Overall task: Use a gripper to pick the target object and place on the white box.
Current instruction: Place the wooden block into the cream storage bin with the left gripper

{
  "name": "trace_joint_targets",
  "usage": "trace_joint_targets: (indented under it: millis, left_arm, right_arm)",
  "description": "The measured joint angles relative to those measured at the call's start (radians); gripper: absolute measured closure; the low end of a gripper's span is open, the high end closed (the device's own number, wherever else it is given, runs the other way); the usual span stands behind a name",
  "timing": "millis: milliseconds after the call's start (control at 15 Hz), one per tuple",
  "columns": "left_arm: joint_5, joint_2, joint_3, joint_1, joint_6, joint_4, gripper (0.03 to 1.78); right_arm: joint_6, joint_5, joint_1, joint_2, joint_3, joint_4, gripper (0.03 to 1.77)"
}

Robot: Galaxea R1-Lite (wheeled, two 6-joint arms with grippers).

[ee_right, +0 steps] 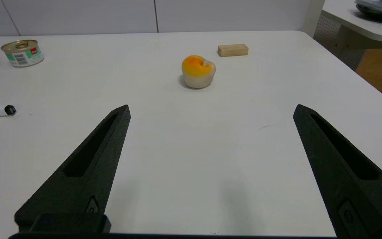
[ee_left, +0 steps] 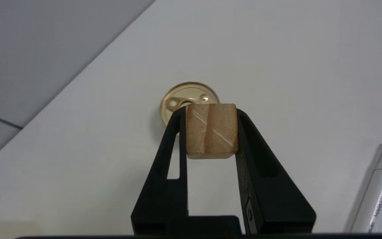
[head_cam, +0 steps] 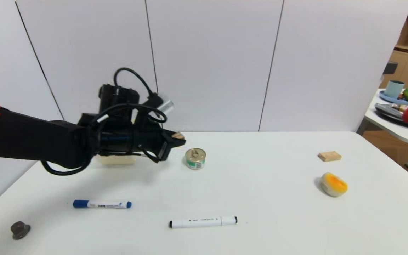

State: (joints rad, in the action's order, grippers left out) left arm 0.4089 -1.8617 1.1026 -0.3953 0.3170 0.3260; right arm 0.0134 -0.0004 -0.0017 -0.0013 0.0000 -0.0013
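Fingers (ee_left: 174, 146) of left gripper (head_cam: 176, 139) clamped on small wooden cube (ee_left: 211, 130), one on each side face, cube raised above white table (head_cam: 260, 198), no contact with it. Nearest on table: brown lump (head_cam: 20, 230) at left front corner, then black-capped white marker (head_cam: 203, 222), then blue-capped marker (head_cam: 102, 204). Farther right, orange-and-cream toy fruit (head_cam: 334, 184), with flat wooden block (head_cam: 329, 156) beyond it. Tin can (head_cam: 195, 158) upright just beside and below gripper tip, gold lid seen behind cube in left wrist view. Cream-white box (head_cam: 117, 160) mostly hidden under left arm, only a strip showing. Right gripper (ee_right: 211, 113) parked level over near table edge, fingers spread wide, nothing between them.
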Motion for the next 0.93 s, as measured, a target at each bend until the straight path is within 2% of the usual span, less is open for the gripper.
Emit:
trace_joint_targets:
  millis: [400, 933]
  left_arm:
    - [0.000, 0.104, -0.030, 0.240, 0.011, 0.009, 1.37]
    - [0.000, 0.112, -0.024, 0.379, -0.003, 0.022, 1.37]
  right_arm:
    - [0.000, 0.000, 0.000, 0.000, 0.000, 0.000, 0.10]
    - [0.000, 0.000, 0.000, 0.000, 0.000, 0.000, 0.10]
